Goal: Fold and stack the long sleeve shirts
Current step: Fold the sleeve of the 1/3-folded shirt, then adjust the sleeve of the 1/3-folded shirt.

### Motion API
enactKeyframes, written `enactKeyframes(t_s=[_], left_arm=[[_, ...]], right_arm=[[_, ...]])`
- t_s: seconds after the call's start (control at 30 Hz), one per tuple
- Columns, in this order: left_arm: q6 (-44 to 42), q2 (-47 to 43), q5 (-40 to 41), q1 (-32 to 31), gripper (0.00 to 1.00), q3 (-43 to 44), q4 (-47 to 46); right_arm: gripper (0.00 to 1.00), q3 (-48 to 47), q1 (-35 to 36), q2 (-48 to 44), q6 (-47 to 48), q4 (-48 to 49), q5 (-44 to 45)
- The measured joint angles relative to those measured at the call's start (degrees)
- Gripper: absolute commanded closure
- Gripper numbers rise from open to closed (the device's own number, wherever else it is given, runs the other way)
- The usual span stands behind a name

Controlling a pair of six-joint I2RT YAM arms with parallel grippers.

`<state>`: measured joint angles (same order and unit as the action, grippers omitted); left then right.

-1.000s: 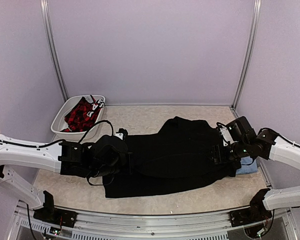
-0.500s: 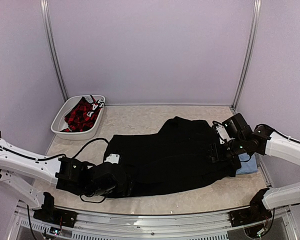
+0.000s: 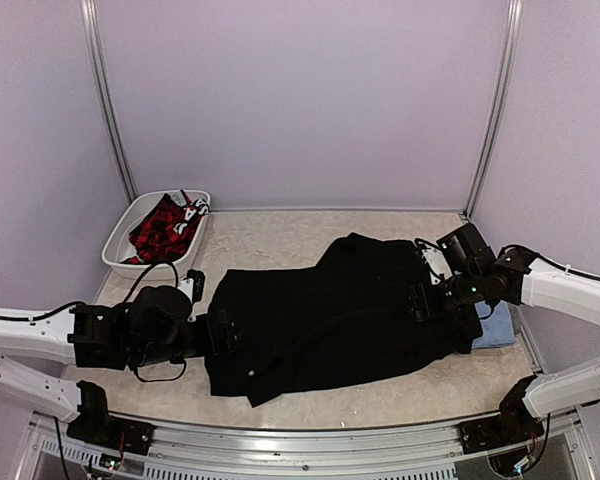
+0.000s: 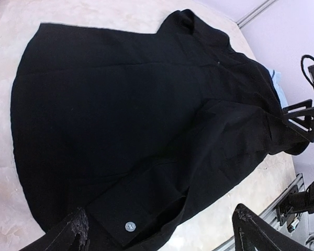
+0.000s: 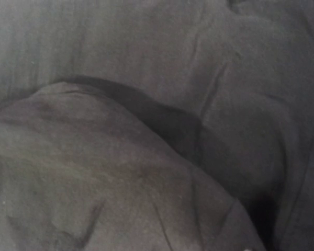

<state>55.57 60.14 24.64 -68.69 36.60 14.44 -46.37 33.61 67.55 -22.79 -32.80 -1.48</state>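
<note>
A black long sleeve shirt (image 3: pixel 330 310) lies spread across the middle of the table, collar end to the right. Its folded-in sleeve ends in a cuff with a white button (image 4: pixel 129 226) near the front left corner. My left gripper (image 3: pixel 218 330) hovers at the shirt's left edge, open wide, holding nothing; in the wrist view its gripper (image 4: pixel 161 232) straddles the cuff from above. My right gripper (image 3: pixel 422 300) hovers over the shirt's right part; its wrist view shows only dark cloth (image 5: pixel 146 183). A light blue shirt (image 3: pixel 497 327) peeks out under the black one at the right.
A white basket (image 3: pixel 120 238) holding red-and-black plaid cloth (image 3: pixel 160 228) stands at the back left. Metal frame posts rise at both back corners. A metal rail (image 3: pixel 310 440) runs along the table's front edge.
My left gripper went from shut to wide open, dropped the sleeve at the shirt's front left, and drew back leftward. The right gripper shifted slightly left over the shirt.
</note>
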Motion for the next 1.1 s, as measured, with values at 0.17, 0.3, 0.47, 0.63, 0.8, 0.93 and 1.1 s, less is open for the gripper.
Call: enactKeyframes(t_s=[0.17,0.3,0.47,0.63,0.8,0.93,1.1], left_arm=[[1.2,-3.4,-11.4,7.7,0.15,-5.9,-3.8],[1.2,-1.4,-18.6,10.0,0.26,-6.4,-6.8],[2.3,5.2,-26.3,11.2,0.39,-7.4,-9.8],[3.9,6.9,-30.1,12.4,0.39,-9.1,-10.2],[5.1,7.9,-33.3,13.2,0.39,-10.0,-11.6],[5.7,9.7,-35.3,14.4,0.41,-11.0,-12.4],[5.7,10.9,-36.7,15.1,0.46,-11.1,-13.5]], right_arm=[[0.33,0.0,0.0,0.2,0.3,1.6,-0.8],[0.34,0.1,0.0,1.1,0.4,2.7,-1.3],[0.34,0.4,0.0,2.4,0.5,3.4,-2.0],[0.34,1.1,0.0,2.6,0.6,4.0,-2.4],[0.35,1.5,0.0,3.4,0.7,4.4,-2.7],[0.36,1.6,0.0,4.1,0.7,4.5,-2.7],[0.36,1.9,0.0,4.2,0.8,4.7,-2.6]])
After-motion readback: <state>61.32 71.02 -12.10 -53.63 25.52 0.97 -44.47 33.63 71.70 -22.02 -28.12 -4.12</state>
